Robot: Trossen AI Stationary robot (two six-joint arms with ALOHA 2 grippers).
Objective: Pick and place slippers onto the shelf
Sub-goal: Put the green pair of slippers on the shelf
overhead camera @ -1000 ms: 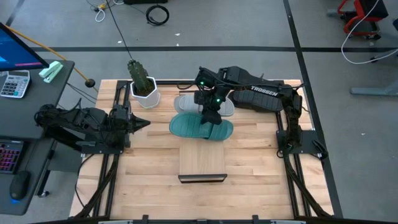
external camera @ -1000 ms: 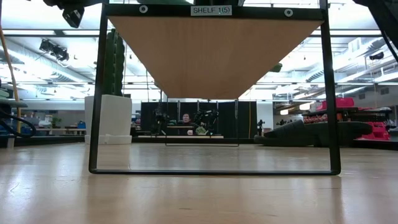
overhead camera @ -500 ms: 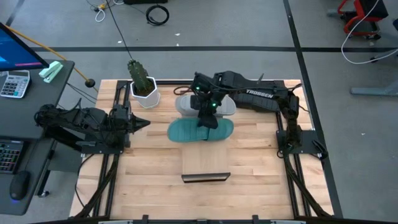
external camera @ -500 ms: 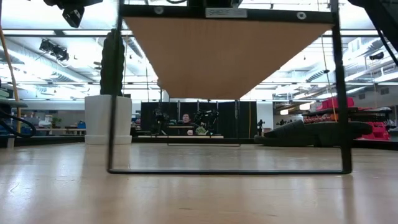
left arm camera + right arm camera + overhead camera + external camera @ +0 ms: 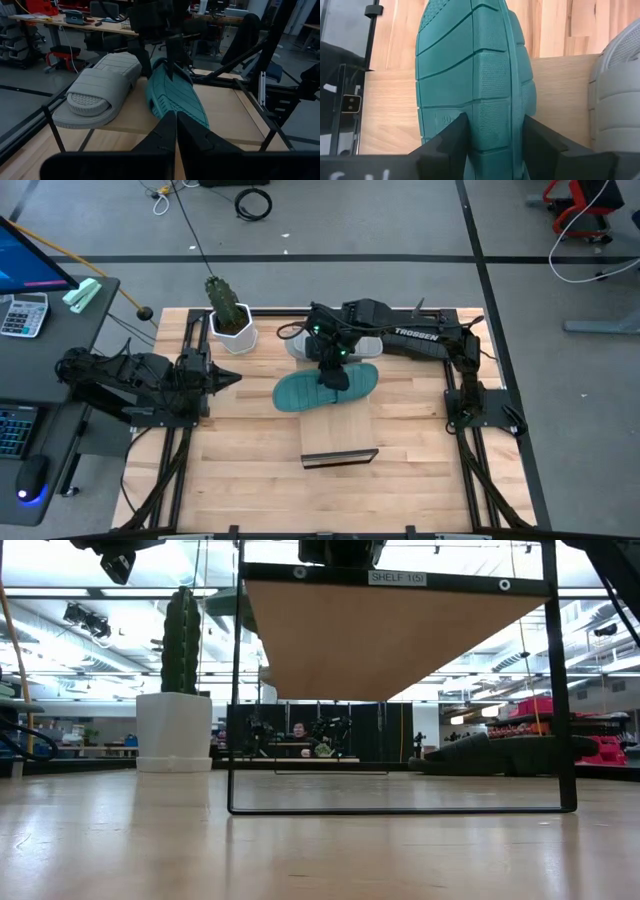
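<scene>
The shelf (image 5: 340, 430), a light-wood board on dark rails, stands mid-table. A light grey slipper (image 5: 97, 87) lies flat on the board's far end. A teal green slipper (image 5: 318, 388) is tipped onto its long edge over the board, tread showing, with my right gripper (image 5: 335, 372) shut on it from above. My left gripper (image 5: 228, 377) waits shut at the table's left side, pointing level toward the slippers, touching nothing. My right gripper pinches the teal slipper between its two fingers a little right of its middle, one finger on the treaded sole (image 5: 470, 125), the other on the opposite face, which is hidden. The fingers slant down from the far side, across the slipper. Whether its lower edge (image 5: 197, 117) touches the board I cannot tell.
A white pot with a cactus (image 5: 232, 330) stands at the far left corner of the tabletop. Bare wood lies to the left and right of the shelf. Beyond the left edge is a desk with a keyboard and calculator (image 5: 22, 315).
My right gripper has moved a little toward the left and down with the teal slipper, rolling as it went. The slipper has turned, its right end now farther back than its left. The shelf's near end has slid toward the table's right.
</scene>
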